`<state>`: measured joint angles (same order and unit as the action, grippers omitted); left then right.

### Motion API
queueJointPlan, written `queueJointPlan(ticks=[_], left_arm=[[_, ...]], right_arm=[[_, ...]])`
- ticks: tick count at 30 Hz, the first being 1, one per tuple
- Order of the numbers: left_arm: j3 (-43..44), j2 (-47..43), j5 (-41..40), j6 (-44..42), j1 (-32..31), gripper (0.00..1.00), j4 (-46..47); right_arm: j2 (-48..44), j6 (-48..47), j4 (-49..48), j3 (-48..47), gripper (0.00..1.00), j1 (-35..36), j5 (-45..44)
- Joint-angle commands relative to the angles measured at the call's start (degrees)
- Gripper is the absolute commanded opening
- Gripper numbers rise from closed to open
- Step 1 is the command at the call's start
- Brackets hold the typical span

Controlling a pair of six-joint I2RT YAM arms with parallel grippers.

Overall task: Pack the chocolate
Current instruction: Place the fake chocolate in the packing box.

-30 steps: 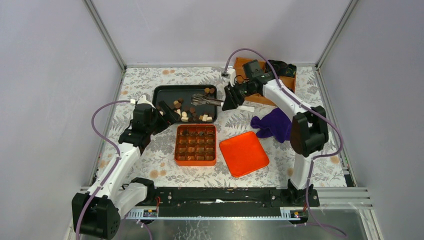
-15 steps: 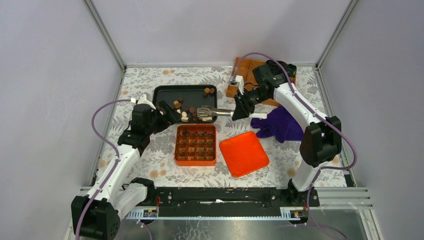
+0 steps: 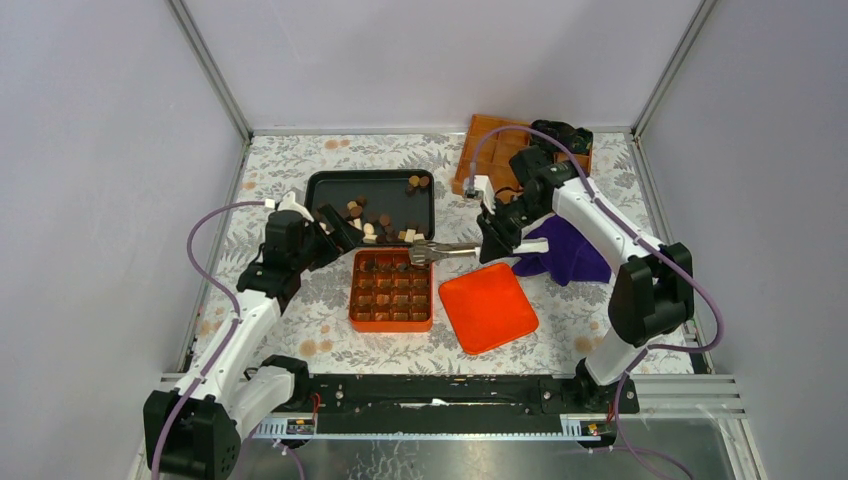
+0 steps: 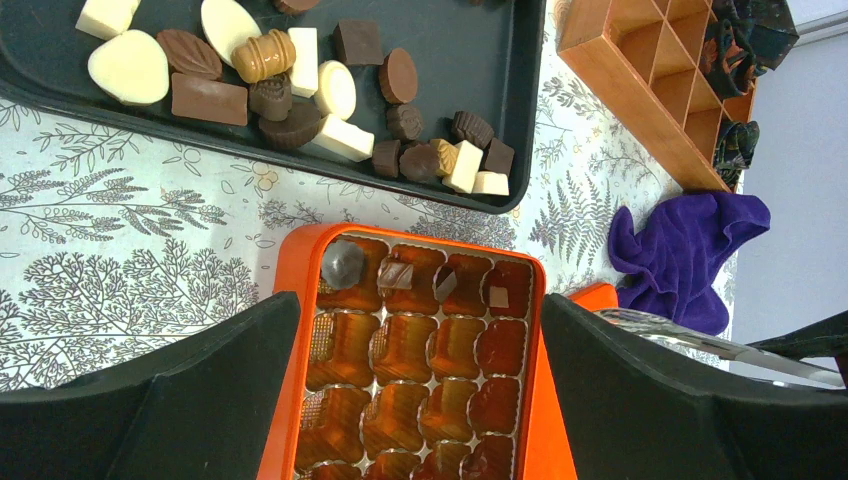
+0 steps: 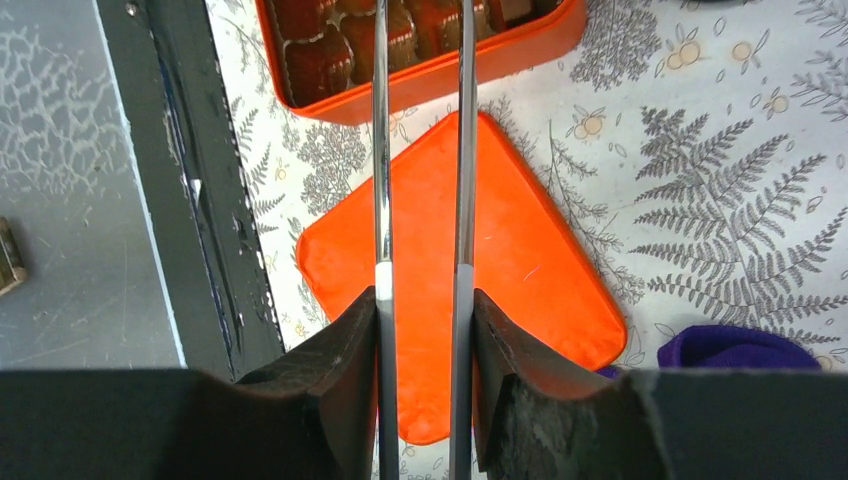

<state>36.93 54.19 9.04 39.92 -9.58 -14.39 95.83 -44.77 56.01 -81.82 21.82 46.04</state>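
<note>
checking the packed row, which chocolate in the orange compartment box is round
The dark glossy chocolate ball in the far-left corner cell of the orange compartment box, beside the black tray. The other three pieces in that row are small and angular.

The right gripper [image 5: 425, 320] clamps a pair of tongs [image 5: 381, 150], black fingers [image 5: 345, 350] pressing the 2 steel arms from both sides. The arms run up over the orange lid [image 5: 530, 260] to the orange box [image 5: 450, 65]. Fern-print tablecloth [image 5: 720, 180] around, purple cloth [image 5: 735, 348] bottom right, black rail [image 5: 190, 180] left.
</note>
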Motion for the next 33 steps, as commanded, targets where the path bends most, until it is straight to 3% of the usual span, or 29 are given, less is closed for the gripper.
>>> queueJointPlan(ticks=[1,18,28,33], left_arm=[[-0.98,-0.57,0.98,-0.64,0.45,0.97,3.32],[-1.75,-1.19,1.18,-0.11,0.45,0.98,3.03],[-1.51,-0.63,1.66,-0.02,0.46,0.98,3.2],[-0.91,-0.73,1.86,0.07,0.56,0.98,3.1]], right_arm=[[-3.11,-3.45,0.57,1.07,0.15,2.54,-2.82],[-2.93,-1.81,-4.02,3.03,0.21,8.26,-12.08],[-3.28,-1.34,-4.55,3.43,0.41,8.5,-12.65],[-3.13,-0.85,-4.59,3.21,0.45,8.5,-12.02]])
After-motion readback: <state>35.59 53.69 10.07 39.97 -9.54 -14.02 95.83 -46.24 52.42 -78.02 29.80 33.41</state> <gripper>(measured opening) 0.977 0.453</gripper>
